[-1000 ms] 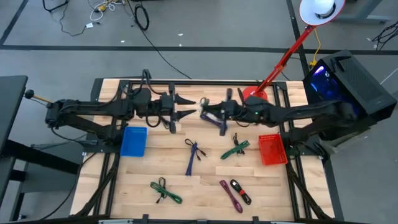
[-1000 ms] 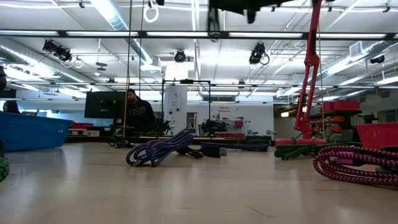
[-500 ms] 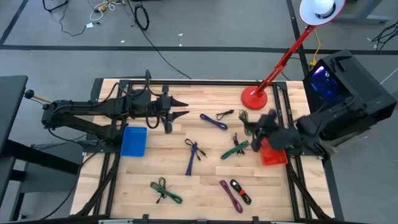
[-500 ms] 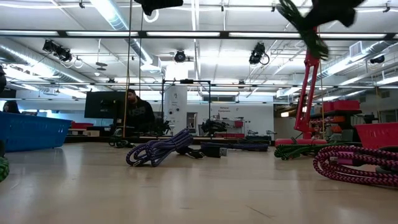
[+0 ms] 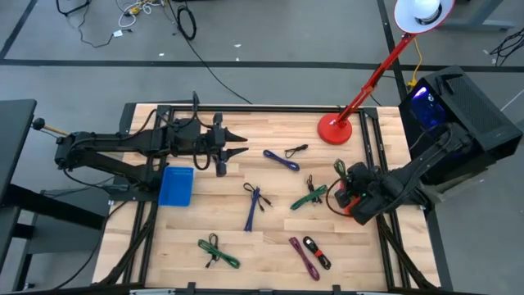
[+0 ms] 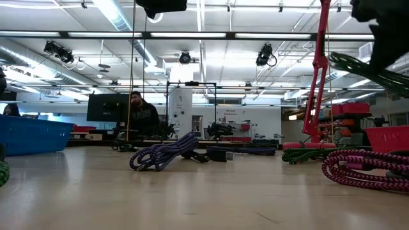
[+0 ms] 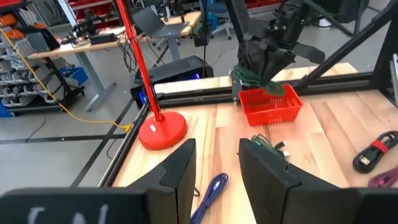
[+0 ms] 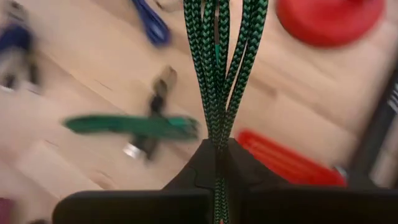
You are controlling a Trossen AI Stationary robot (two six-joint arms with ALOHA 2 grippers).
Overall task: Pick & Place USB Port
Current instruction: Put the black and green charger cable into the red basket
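Light wood worktop (image 5: 270, 221) with a blue bin (image 5: 175, 186), a red basket (image 5: 358, 201) and a red lamp base (image 5: 334, 129) sitting on it, plus coiled cables scattered around: blue (image 5: 280, 159), purple (image 5: 253, 205), green (image 5: 216, 251), magenta (image 5: 300, 254).

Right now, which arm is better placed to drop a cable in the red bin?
Right. The right gripper is shut on the green cable, above the red bin. The left gripper is open, across the table.
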